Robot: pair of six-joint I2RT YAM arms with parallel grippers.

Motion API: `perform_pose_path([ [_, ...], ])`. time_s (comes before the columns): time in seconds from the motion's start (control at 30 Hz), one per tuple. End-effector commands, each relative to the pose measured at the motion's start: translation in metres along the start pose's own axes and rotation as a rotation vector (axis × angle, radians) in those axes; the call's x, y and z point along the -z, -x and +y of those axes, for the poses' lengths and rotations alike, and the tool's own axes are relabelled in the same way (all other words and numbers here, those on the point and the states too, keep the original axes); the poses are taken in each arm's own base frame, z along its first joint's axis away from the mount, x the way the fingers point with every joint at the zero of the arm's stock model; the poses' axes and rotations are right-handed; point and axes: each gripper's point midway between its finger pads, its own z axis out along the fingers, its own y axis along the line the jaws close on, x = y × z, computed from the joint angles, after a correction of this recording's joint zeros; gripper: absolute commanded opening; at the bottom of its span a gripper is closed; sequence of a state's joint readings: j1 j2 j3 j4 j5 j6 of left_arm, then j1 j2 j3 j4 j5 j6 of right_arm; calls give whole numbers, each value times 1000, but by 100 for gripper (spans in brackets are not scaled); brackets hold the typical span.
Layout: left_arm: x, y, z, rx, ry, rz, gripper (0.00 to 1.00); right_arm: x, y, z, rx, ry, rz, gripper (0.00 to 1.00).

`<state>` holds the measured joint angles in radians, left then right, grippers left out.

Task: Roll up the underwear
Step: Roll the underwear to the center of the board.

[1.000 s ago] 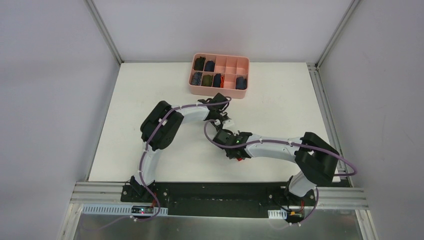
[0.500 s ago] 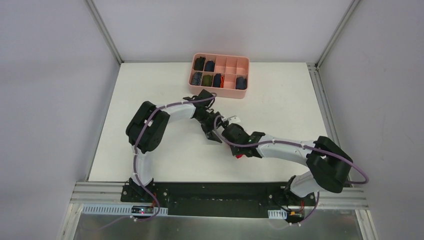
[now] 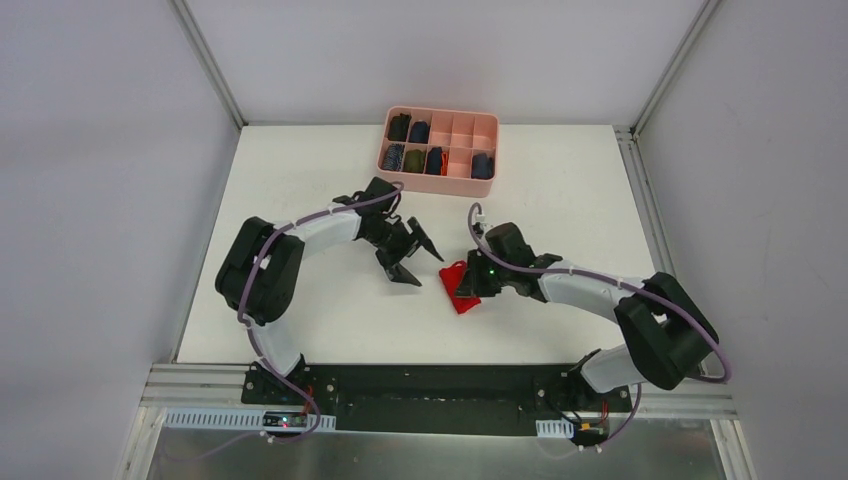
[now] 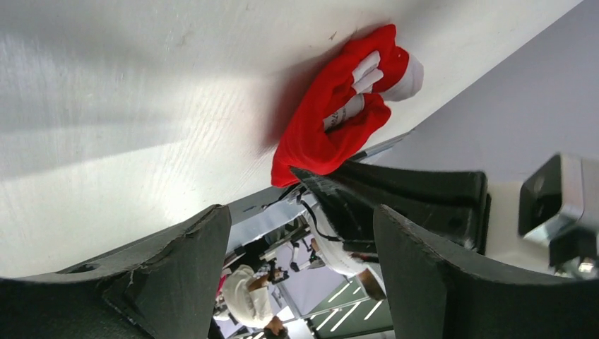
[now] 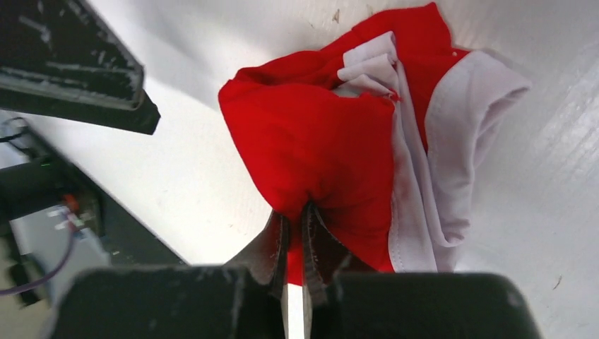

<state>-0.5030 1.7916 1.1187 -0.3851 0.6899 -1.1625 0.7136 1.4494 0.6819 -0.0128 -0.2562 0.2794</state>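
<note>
The underwear (image 3: 459, 289) is a crumpled bright red bundle on the white table (image 3: 300, 180), just right of centre. In the right wrist view the underwear (image 5: 318, 141) shows a white band folded along its right side. My right gripper (image 3: 471, 282) pinches a fold at the bundle's near edge, and its fingertips (image 5: 295, 220) are pressed together on red cloth. My left gripper (image 3: 426, 267) hovers a short way left of the bundle, jaws spread wide and empty. From the left wrist, the underwear (image 4: 339, 106) lies beyond the left gripper (image 4: 302, 244), apart from both fingers.
A pink divided tray (image 3: 437, 188) sits at the back of the table, with several dark rolled garments (image 3: 415, 160) in its compartments. Metal frame rails (image 3: 640, 200) border the table. My right gripper's black body (image 4: 417, 205) is close beside the left fingers.
The left gripper has opened and drawn back to the left. The right gripper has shut on the underwear and turned at the wrist, so the red bundle now shows in the open.
</note>
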Motion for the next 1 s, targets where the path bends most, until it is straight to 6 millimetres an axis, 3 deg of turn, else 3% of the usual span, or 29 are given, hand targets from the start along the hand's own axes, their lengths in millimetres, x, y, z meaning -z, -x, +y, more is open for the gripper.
perform_pose_path([
  [0.0, 12, -12, 3, -29, -6, -11, 77, 15, 0, 21, -153, 232, 34, 0],
  [0.13, 9, -23, 2, -75, -7, 17, 81, 19, -4, 16, -224, 309, 82, 0],
  [0.37, -16, -41, 6, -120, 49, 55, 85, 23, -1, 7, -321, 406, 118, 0],
  [0.7, -32, -34, -20, -165, 24, 18, 80, 29, -2, 4, -378, 478, 152, 0],
  [0.97, -48, -29, -22, -175, 39, 13, 76, 28, -6, -2, -395, 462, 150, 0],
])
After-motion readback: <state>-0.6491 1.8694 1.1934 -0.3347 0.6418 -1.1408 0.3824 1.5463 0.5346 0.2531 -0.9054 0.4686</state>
